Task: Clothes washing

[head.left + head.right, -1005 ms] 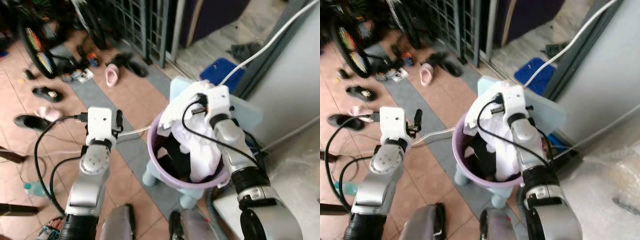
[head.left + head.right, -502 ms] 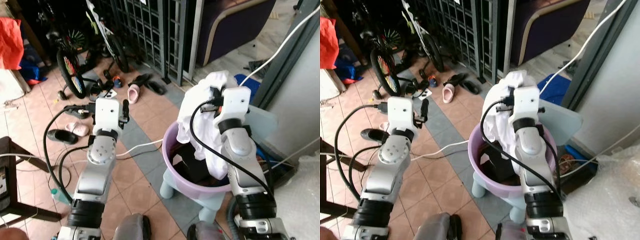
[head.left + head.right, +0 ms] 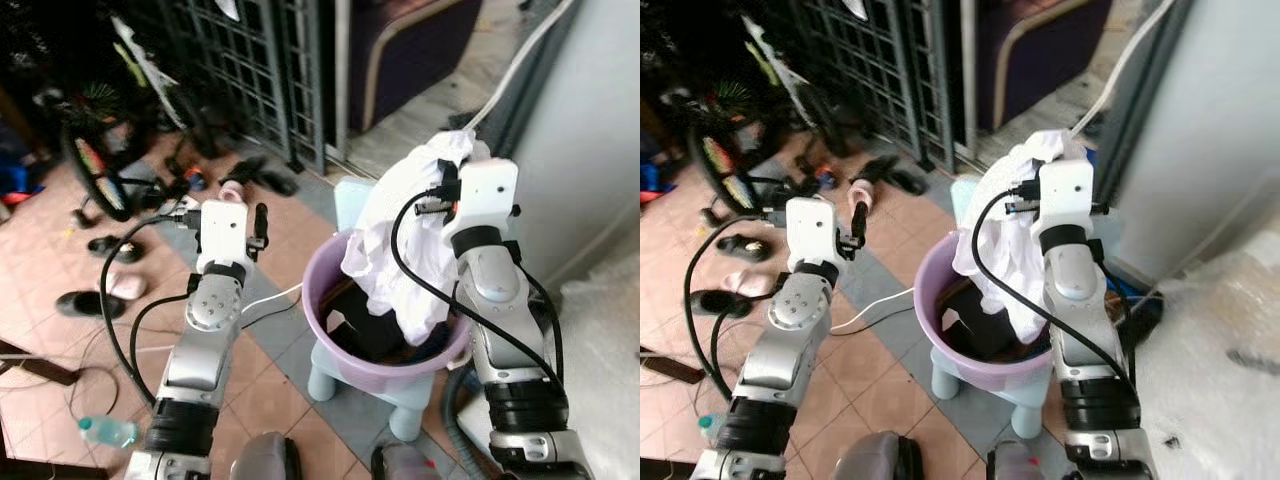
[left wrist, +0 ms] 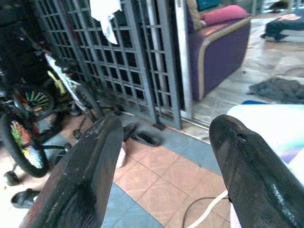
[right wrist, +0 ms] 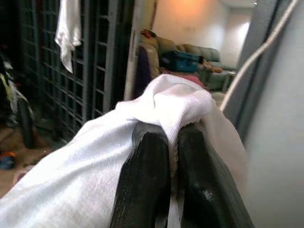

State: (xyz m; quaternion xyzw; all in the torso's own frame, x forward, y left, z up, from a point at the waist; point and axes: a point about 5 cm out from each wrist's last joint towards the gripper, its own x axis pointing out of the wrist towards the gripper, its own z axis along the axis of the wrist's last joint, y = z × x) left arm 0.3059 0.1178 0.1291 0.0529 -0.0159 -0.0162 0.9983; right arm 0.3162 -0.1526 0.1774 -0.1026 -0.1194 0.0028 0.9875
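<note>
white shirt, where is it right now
The white shirt hangs from the right gripper, pinched shut on it, on the robot's right above the purple basin of dark clothes.

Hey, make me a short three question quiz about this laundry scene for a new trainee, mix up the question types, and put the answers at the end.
1. True or false: the right hand is shut on the white garment.
2. Multiple choice: what does the purple basin stand on? A) the bare tiles B) a light blue stool C) a washing machine lid
3. Fill in: the left hand is ____ and holds nothing.

Key
1. True. The fingers pinch a fold of the cloth, which hangs down into the basin.
2. B. The light blue stool sits under the basin.
3. Open. Its two fingers stand apart, raised over the floor beside the basin.
</note>
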